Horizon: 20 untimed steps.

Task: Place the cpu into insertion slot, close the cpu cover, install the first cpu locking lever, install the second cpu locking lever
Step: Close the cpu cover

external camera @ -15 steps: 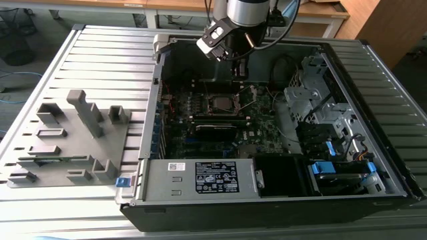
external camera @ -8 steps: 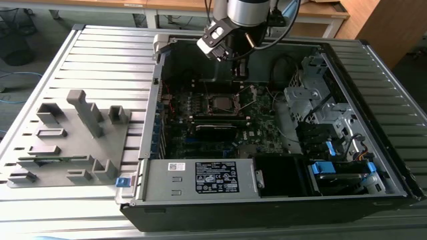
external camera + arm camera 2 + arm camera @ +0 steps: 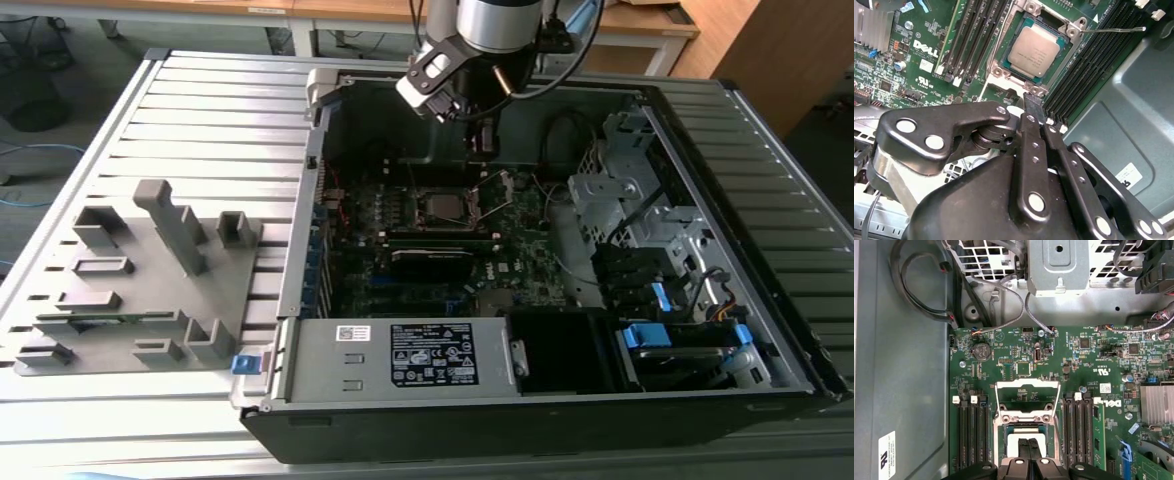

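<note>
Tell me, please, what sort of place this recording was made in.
Probably a robotics lab or workshop bench: an opened computer case lies on a slatted metal table, a grey fixture tray beside it, and wooden desks stand behind.

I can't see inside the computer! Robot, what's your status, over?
Gripper shut, empty, near the cpu. Cpu seated in insertion slot. Cpu cover open. Nothing in the way.

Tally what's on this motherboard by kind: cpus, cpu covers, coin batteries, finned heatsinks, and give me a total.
cpu: 1
cpu cover: 1
coin battery: 1
finned heatsink: 1
Total: 4
</note>
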Motion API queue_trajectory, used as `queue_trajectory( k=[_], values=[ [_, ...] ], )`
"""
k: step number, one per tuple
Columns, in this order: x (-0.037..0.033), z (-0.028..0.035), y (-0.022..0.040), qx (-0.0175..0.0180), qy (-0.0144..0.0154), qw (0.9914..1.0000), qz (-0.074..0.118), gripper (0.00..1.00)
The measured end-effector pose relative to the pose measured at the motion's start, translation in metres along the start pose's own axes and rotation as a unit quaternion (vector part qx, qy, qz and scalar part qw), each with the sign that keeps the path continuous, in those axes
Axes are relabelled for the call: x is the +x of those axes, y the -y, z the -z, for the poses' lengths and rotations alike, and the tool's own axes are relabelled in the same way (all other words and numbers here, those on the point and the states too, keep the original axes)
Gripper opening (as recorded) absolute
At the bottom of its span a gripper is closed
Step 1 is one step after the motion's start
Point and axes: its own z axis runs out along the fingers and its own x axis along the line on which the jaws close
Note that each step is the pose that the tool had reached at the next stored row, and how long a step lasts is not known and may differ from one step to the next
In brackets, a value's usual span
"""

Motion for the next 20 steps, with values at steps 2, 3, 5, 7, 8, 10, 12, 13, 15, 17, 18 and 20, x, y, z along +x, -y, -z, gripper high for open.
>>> queue_trajectory(
  k=[2,3,5,7,8,10,12,13,15,17,18,20],
  values=[
    [0.0001,0.0001,-0.0008,0.0,0.0,1.0,0.0,0.11],
    [0.0001,0.0001,-0.0009,0.0,0.0,1.0,0.0,0.11],
    [0.0001,0.0001,-0.0014,0.0,0.0,1.0,0.0,0.11],
    [0.0001,0.0001,-0.0021,0.0,0.0001,1.0,0.0,0.11],
    [0.0002,0.0,-0.0026,0.0,0.0,1.0,0.0,0.11],
    [0.0002,0.0,-0.0033,0.0,0.0,1.0,0.0,0.11],
    [0.0002,-0.0001,-0.0042,0.0,0.0,1.0,0.0,0.11],
    [0.0003,-0.0001,-0.0049,0.0,0.0,1.0,0.0,0.11],
    [0.0003,-0.0002,-0.0069,0.0,0.0,1.0,0.0,0.11],
    [0.0004,-0.0003,-0.0094,0.0,0.0,1.0,0.0,0.11],
    [0.0005,-0.0004,-0.0107,0.0,0.0,1.0,0.0,0.11],
    [0.0006,-0.0005,-0.0135,0.0,0.0,1.0,0.0,0.11]
  ],
)
